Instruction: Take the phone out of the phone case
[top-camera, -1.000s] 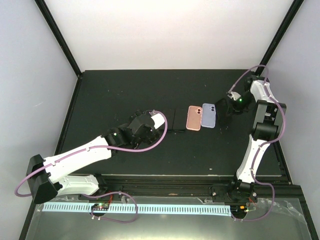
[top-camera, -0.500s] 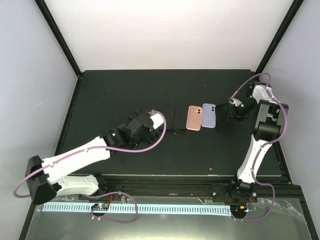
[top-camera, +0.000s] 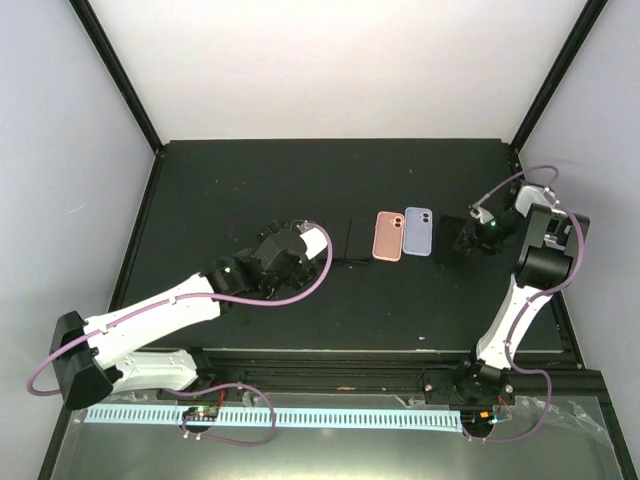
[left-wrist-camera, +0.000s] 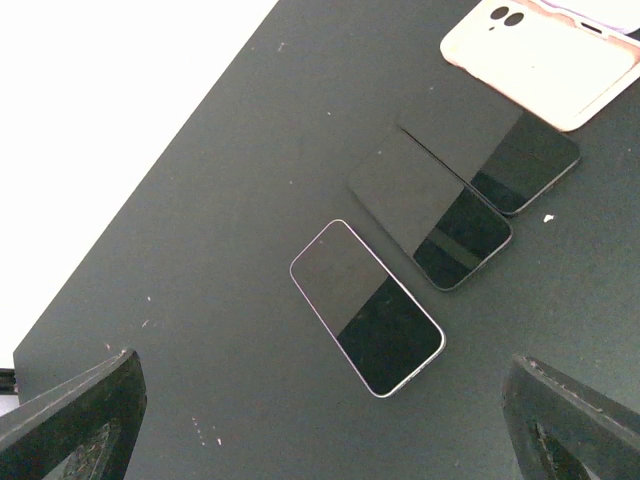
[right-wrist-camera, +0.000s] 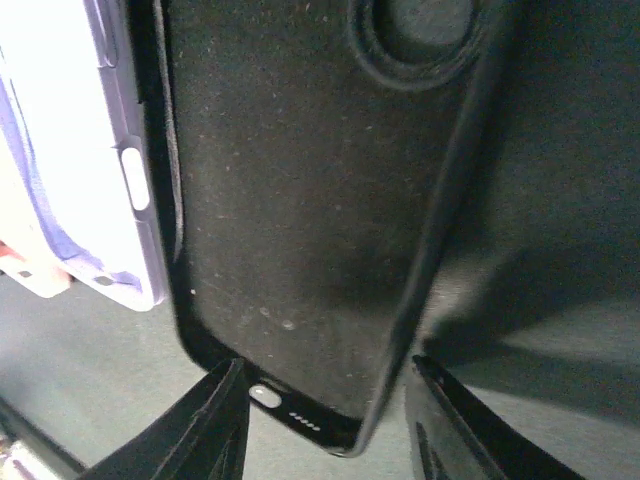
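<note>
A black phone case (right-wrist-camera: 300, 190) lies on the table beside a lavender case (right-wrist-camera: 70, 150); no phone sits in it. My right gripper (right-wrist-camera: 325, 400) is open, with its fingers either side of the case's port end. From above, the black case (top-camera: 450, 240) lies just left of the right gripper (top-camera: 468, 235). Three bare phones lie face up in a row in the left wrist view: the nearest phone (left-wrist-camera: 367, 307), a second (left-wrist-camera: 430, 222) and a third (left-wrist-camera: 500, 160). My left gripper (left-wrist-camera: 320, 420) hovers wide open over the mat near them, holding nothing.
A pink case (top-camera: 387, 236) and the lavender case (top-camera: 417, 232) lie side by side at mid-table. One dark phone (top-camera: 355, 240) shows left of them, by the left gripper (top-camera: 300, 248). White walls and a black frame bound the mat (top-camera: 300, 180).
The right gripper has gone from shut to open and its arm has swung to the right. The black case sits lower, next to the lavender case. The left arm has barely moved.
</note>
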